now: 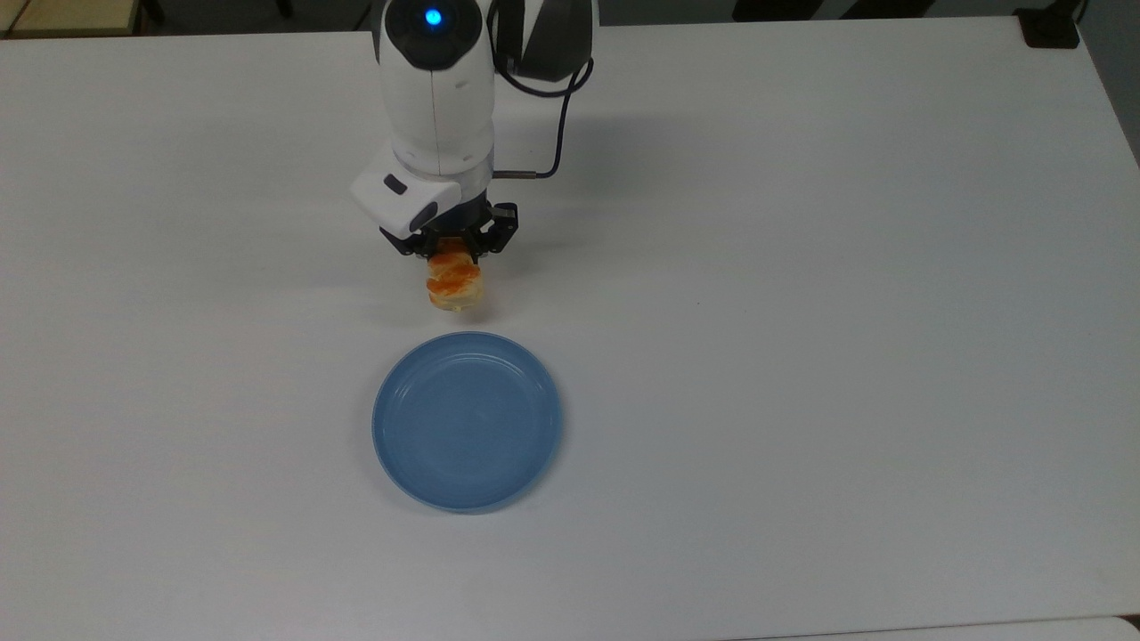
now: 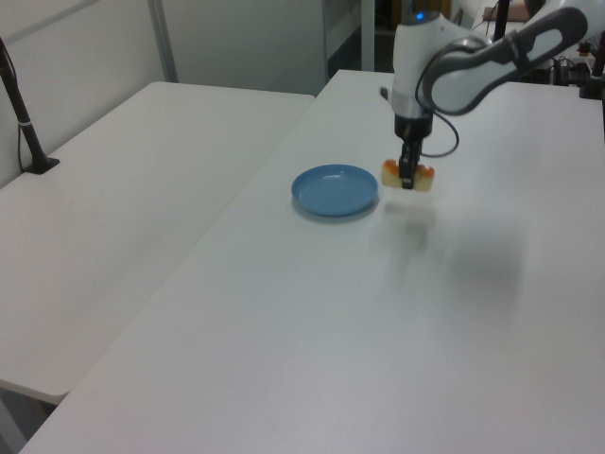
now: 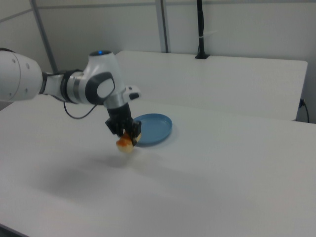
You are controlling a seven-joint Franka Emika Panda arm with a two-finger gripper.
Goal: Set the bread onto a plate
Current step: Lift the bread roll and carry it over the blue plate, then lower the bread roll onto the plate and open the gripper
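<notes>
The bread [image 1: 455, 282] [image 2: 407, 176] [image 3: 125, 143], a small tan loaf with orange-brown glaze, hangs above the white table with my gripper [image 1: 456, 252] [image 2: 407, 177] [image 3: 126, 132] shut on it. Its shadow lies on the table below it in the left view. The round light-blue plate [image 1: 467, 420] [image 2: 334, 189] [image 3: 154, 128] lies flat on the table with nothing on it. In the top view the bread is just above the plate's upper rim. In the left view the bread is off the plate's right edge, and in the right view it is at the plate's left edge.
The white table [image 1: 802, 312] stretches wide around the plate. My arm [image 1: 436, 98] reaches in from the top view's upper edge, with a black cable [image 1: 557, 133] looping beside it. A second white table [image 2: 123, 170] stands alongside, with a black post [image 2: 24, 123] on it.
</notes>
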